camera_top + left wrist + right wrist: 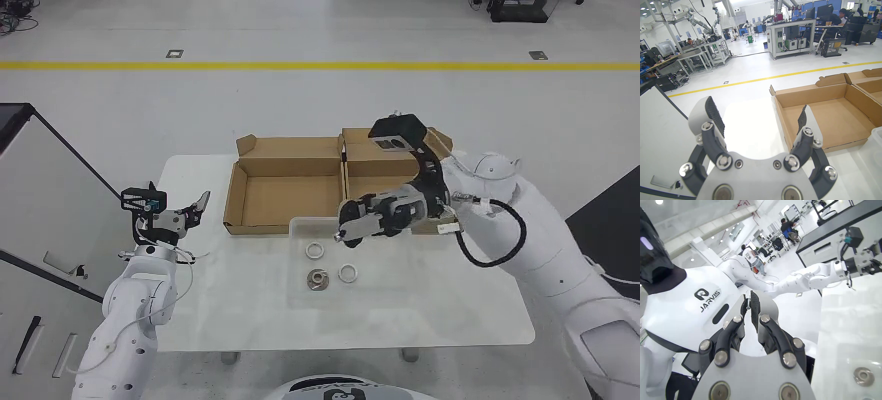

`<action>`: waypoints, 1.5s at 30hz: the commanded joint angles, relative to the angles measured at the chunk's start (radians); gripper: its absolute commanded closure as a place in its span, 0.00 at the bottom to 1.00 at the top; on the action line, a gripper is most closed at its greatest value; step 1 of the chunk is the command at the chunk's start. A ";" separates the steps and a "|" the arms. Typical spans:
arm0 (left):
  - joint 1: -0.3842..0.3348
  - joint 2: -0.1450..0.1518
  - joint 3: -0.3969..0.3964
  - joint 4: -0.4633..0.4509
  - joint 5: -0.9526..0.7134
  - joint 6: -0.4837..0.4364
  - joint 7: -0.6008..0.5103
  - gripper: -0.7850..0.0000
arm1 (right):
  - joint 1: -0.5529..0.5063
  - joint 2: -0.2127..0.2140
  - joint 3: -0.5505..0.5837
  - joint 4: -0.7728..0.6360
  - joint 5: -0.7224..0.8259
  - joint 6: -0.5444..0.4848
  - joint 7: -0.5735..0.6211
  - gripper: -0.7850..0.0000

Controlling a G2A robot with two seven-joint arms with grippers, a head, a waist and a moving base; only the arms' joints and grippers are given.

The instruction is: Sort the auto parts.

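Right gripper point(748, 301): fingers nearly closed, clamping small threaded bolt point(748, 303) above clear tray point(296, 228), 12 o'clock sector. In tray: two rings point(314, 250), one flanged washer point(317, 279). Left gripper point(757, 103): wide open, empty, at table point(450, 310) 9 o'clock edge.

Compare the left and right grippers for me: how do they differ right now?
Fingers: the left gripper has them spread wide; the right gripper has them pinched together.
Load: the left gripper is empty; the right gripper holds a small threaded bolt.
Place: the left gripper is by the left edge of the table, beside the empty cardboard box; the right gripper is over the clear tray.
Both share the same two-finger build.
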 commanded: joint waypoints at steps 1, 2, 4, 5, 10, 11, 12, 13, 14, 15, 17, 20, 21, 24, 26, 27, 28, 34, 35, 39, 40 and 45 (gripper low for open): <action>0.000 0.000 0.000 0.000 0.000 0.000 0.000 0.00 | 0.006 -0.012 0.009 -0.001 0.069 0.020 0.020 1.00; 0.000 0.000 0.000 0.000 0.000 0.000 0.000 0.00 | 0.004 -0.020 0.018 -0.004 0.112 0.030 0.030 1.00; 0.000 0.000 0.000 0.000 0.000 0.000 0.000 0.00 | -0.003 -0.036 0.042 -0.006 0.177 0.060 0.060 1.00; 0.000 0.000 0.000 0.000 0.000 0.000 0.000 0.00 | -0.009 -0.045 0.057 -0.006 0.207 0.076 0.076 1.00; 0.000 0.000 0.000 0.000 0.000 0.000 0.000 0.00 | -0.048 -0.102 0.131 -0.001 0.324 0.161 0.162 1.00; 0.000 0.000 0.000 0.000 0.000 0.000 0.000 0.00 | -0.056 -0.115 0.142 0.003 0.334 0.176 0.176 1.00; 0.000 0.000 0.000 0.000 0.000 0.000 0.000 0.00 | -0.061 -0.125 0.148 0.006 0.340 0.185 0.185 1.00; 0.000 0.000 0.000 0.000 0.000 0.000 0.000 0.00 | -0.061 -0.125 0.148 0.006 0.340 0.185 0.185 1.00; 0.000 0.000 0.000 0.000 0.000 0.000 0.000 0.00 | -0.061 -0.125 0.148 0.006 0.340 0.185 0.185 1.00; 0.000 0.000 0.000 0.000 0.000 0.000 0.000 0.00 | -0.061 -0.125 0.148 0.006 0.340 0.185 0.185 1.00; 0.000 0.000 0.000 0.000 0.000 0.000 0.000 0.00 | -0.061 -0.125 0.148 0.006 0.340 0.185 0.185 1.00; 0.000 0.000 0.000 0.000 0.000 0.000 0.000 0.00 | -0.061 -0.125 0.148 0.006 0.340 0.185 0.185 1.00; 0.000 0.000 0.000 0.000 0.000 0.000 0.000 0.00 | -0.061 -0.125 0.148 0.006 0.340 0.185 0.185 1.00; 0.000 0.000 0.000 0.000 0.000 0.000 0.000 0.00 | -0.063 -0.125 0.149 0.004 0.338 0.186 0.178 1.00; 0.000 0.000 0.000 0.000 0.000 0.000 0.000 0.00 | -0.088 -0.129 0.152 -0.024 0.371 0.197 0.131 1.00; 0.000 0.000 0.000 0.000 0.000 0.000 0.000 0.00 | -0.099 -0.133 0.150 -0.039 0.417 0.198 0.121 1.00; 0.000 0.000 0.000 0.000 0.000 0.000 0.000 0.00 | -0.100 -0.135 0.152 -0.042 0.421 0.199 0.123 1.00; 0.000 0.000 0.000 0.000 0.000 0.000 0.000 0.00 | -0.115 -0.160 0.135 -0.070 0.531 0.210 0.117 1.00; 0.000 0.000 0.000 0.000 0.000 0.000 0.000 0.00 | -0.114 -0.164 0.131 -0.071 0.536 0.210 0.115 1.00; 0.000 0.000 0.000 0.000 0.000 0.000 0.000 0.00 | -0.105 -0.179 0.116 -0.063 0.517 0.207 0.102 1.00; 0.000 0.000 0.000 0.000 0.000 0.000 0.000 0.00 | -0.101 -0.181 0.115 -0.055 0.496 0.202 0.090 1.00; 0.000 0.000 0.000 0.000 0.000 0.000 0.000 0.00 | -0.078 -0.188 0.115 -0.041 0.329 0.207 0.013 1.00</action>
